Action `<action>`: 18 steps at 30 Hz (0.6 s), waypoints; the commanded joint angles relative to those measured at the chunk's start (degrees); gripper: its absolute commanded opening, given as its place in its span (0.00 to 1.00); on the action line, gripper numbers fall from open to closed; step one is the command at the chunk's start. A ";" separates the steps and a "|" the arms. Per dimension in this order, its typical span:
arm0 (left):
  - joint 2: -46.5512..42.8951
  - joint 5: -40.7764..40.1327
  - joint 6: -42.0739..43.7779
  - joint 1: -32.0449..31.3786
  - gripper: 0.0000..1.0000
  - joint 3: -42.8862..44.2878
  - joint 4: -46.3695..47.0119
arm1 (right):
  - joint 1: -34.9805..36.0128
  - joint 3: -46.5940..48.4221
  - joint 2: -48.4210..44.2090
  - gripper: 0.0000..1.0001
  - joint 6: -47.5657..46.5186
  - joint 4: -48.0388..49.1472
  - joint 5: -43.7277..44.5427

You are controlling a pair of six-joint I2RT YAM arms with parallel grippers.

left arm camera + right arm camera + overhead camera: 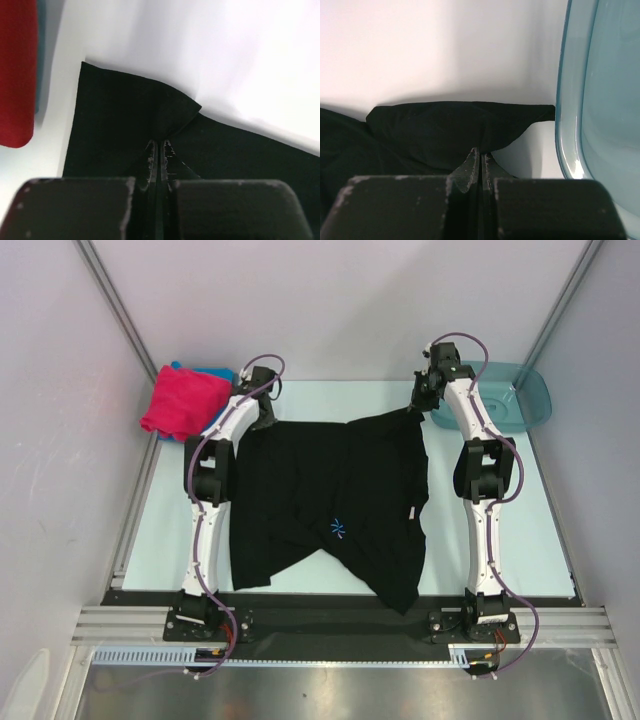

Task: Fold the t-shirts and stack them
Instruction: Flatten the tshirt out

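A large black t-shirt (330,490) with a small blue-white starburst print (338,528) lies spread on the table between the arms. My left gripper (265,420) is at its far left corner. In the left wrist view the gripper (159,146) is shut on a raised fold of the black cloth (130,110). My right gripper (418,408) is at the far right corner, and in the right wrist view it (481,153) pinches the black cloth (445,125), which bunches up. A folded magenta-pink t-shirt (183,400) rests on a blue one (212,372) at the far left.
A translucent teal basin (510,398) stands at the far right, its rim (565,100) close beside my right gripper. The pink stack (17,70) lies just left of my left gripper. White walls enclose the table on three sides.
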 commanded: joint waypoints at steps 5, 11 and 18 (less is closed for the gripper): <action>-1.07 -0.14 0.41 -0.47 0.01 2.29 -0.23 | -0.01 0.32 0.40 0.00 0.49 1.03 -0.99; -3.53 -1.72 1.11 -0.47 0.02 3.43 -0.05 | 0.34 0.23 0.75 0.00 0.57 1.29 -1.34; -8.89 -4.62 1.99 -0.38 0.00 4.66 -0.67 | 0.43 0.23 -0.12 0.00 0.05 1.55 -3.97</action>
